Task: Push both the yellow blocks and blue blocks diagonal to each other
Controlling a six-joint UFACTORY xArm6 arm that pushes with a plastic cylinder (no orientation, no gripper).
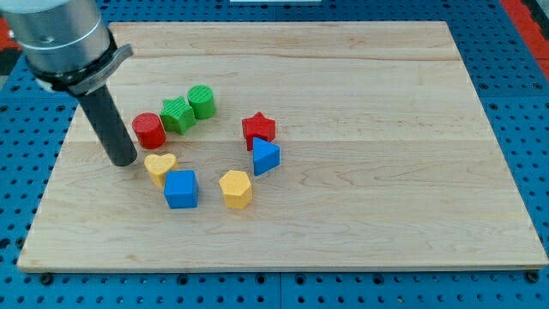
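Observation:
My tip (124, 161) rests on the wooden board at the view's left, just left of the yellow heart block (159, 166) and below-left of the red cylinder (148, 130). A small gap shows between the tip and the heart. The blue cube (181, 189) sits right below-right of the heart, touching or nearly so. The yellow hexagon block (236, 189) lies to the right of the cube. The blue triangular block (265, 156) stands up-right of the hexagon, just under the red star (258, 129).
A green star-like block (177, 114) and a green cylinder (202, 102) sit together above the red cylinder. The wooden board (386, 129) lies on a blue pegboard surface (515, 103). The arm's grey body (60, 39) fills the view's top left.

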